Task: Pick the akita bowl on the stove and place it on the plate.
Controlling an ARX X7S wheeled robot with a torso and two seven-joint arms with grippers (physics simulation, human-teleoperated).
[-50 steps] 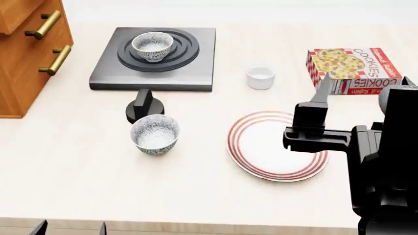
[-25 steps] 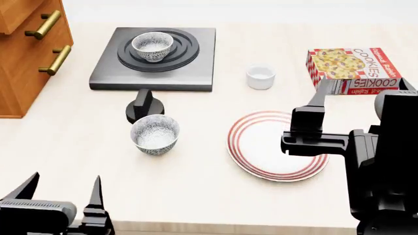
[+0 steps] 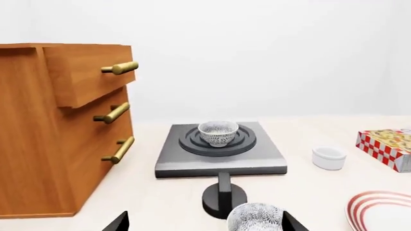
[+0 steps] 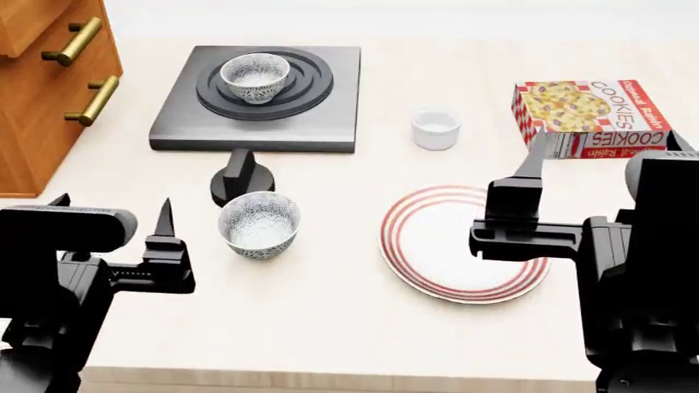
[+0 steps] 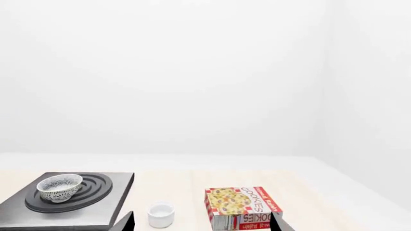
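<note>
The akita bowl [image 4: 254,77] [image 3: 218,132] [image 5: 59,186] sits upright on the ring burner of the stove [image 4: 175,123] [image 3: 257,161] at the back left. The red-ringed plate [image 4: 437,246] [image 3: 378,209] lies at the front right with nothing on it. My left gripper [image 4: 113,203] [image 3: 205,222] is open, low at the front left, well short of the stove. A second identical bowl [image 4: 260,223] [image 3: 255,217] stands just to its right. My right gripper [image 4: 606,139] [image 5: 202,222] hangs open above the plate's right side, holding nothing.
The stove's black knob [image 4: 241,176] [image 3: 224,192] stands between the stove and the near bowl. A small white cup [image 4: 435,129] [image 5: 160,214] and a cookie box [image 4: 590,110] [image 5: 241,207] sit at the back right. A wooden drawer cabinet [image 4: 44,82] [image 3: 57,125] borders the left edge.
My left arm has risen from the bottom edge and moved forward, its open fingers now level with the near bowl. The right arm has barely shifted.
</note>
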